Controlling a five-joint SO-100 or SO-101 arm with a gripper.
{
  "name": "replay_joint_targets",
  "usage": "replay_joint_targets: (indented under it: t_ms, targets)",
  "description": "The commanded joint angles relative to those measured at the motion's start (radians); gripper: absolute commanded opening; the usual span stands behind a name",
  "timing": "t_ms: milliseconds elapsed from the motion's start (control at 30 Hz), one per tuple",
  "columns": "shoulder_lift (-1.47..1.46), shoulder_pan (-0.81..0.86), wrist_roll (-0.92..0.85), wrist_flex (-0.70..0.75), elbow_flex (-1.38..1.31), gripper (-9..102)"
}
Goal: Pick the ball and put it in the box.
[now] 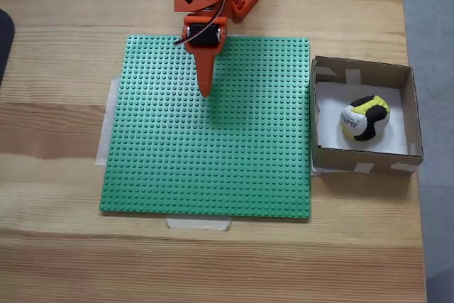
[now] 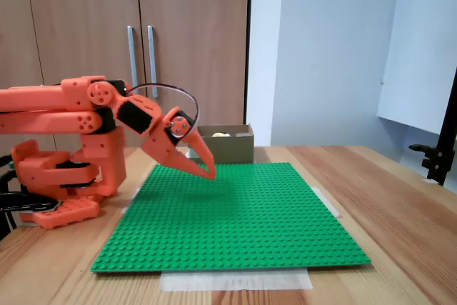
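In the fixed view from above, the wooden table [image 1: 64,33] carried a green studded baseplate [image 1: 213,175] taped down at its left and front edges. Over the plate's upper middle hung the orange gripper [image 1: 206,90], its two fingers pressed together into one point and holding nothing. The fixed view from the side showed the same gripper [image 2: 208,171] angled down over the far-left part of the baseplate [image 2: 235,226], tip above the studs and not touching them, with the folded arm and its base [image 2: 64,176] to the left.

Further right in the view from above, the cardboard box [image 1: 362,160] sat just beside the plate's right edge, and the ball [image 1: 364,118] rested on its white bottom, near the centre and clear of the walls. In the side view the box [image 2: 228,149] stood beyond the plate, a pale sliver of the ball [image 2: 220,134] showing over its rim.

Judged from this, the placing looked finished. The retreat seemed to be over too, the arm at rest with the fingers closed and away from the box's wall.
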Motion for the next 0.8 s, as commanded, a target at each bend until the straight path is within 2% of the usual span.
replay_joint_targets:
  t_ms: [0,767]
  targets:
    - [0.014,0.000,-0.014,-0.014,0.025,-1]
    - [0.014,0.006,-0.008,-0.014,0.025,-1]
